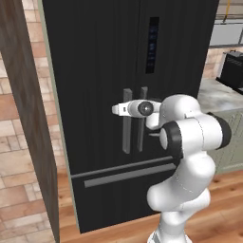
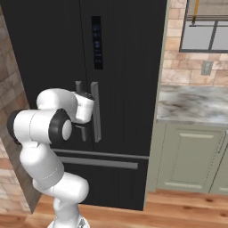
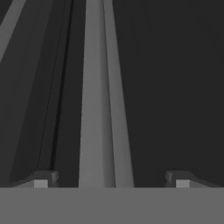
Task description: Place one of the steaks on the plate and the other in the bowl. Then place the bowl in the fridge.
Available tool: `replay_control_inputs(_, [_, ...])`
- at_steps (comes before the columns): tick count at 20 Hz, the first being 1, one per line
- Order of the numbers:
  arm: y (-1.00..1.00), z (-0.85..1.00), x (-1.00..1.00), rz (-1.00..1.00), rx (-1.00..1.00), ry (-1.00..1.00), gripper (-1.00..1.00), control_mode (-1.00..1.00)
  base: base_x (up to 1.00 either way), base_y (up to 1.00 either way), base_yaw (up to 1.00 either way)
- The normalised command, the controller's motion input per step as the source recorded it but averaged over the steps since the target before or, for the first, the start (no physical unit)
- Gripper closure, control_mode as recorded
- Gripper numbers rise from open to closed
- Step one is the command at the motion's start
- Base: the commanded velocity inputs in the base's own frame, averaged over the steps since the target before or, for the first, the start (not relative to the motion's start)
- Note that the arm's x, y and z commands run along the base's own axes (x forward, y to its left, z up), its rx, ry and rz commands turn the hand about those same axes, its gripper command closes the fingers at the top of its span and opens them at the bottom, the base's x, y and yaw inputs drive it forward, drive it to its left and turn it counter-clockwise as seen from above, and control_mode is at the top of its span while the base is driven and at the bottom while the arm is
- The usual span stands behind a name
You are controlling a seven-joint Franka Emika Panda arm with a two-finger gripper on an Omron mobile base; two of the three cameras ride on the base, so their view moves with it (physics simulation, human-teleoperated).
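Observation:
The tall black fridge [image 1: 95,71] stands right in front of me with both doors shut, its dark display panel [image 2: 97,42] on the right door. Two grey vertical handles [image 1: 127,128] run side by side at the door gap. My gripper [image 3: 111,181] is open and held close to the door, with one grey handle [image 3: 98,109] rising between its two fingertips. In the left base view the hand [image 1: 118,109] reaches across the handles. The steaks, the plate and the bowl are out of view.
A dark wooden panel [image 1: 23,118] and a brick wall flank the fridge on the left. To the right are a marble counter [image 2: 196,104] over pale green cabinets [image 2: 191,156], a black appliance [image 1: 232,69] and a window [image 2: 209,26].

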Motion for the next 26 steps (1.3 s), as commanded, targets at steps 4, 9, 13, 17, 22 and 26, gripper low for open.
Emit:
replay_control_inputs(4, [0.00, -0.38, 0.60, 0.05, 0.00, -0.07, 1.00, -1.00, 0.00, 0.00, 0.00])
replay_control_inputs(9, [0.03, -0.16, 0.36, 0.02, 0.00, -0.10, 1.00, -1.00, 0.00, 0.00, 0.00])
replay_control_inputs(13, [0.18, -0.01, 0.08, 0.07, 0.00, -0.21, 1.00, -1.00, 0.00, 0.00, 0.00])
replay_control_inputs(17, [0.32, 0.00, 0.00, 0.11, 0.00, -0.30, 1.00, -1.00, 0.00, 0.00, 0.00])
replay_control_inputs(22, [0.34, 0.00, -0.01, 0.10, 0.00, -0.23, 1.00, -1.00, 0.00, 0.00, 0.00])
replay_control_inputs(26, [0.20, 0.00, 0.00, 0.13, 0.07, -0.06, 1.00, -1.00, 0.00, 0.00, 0.00])
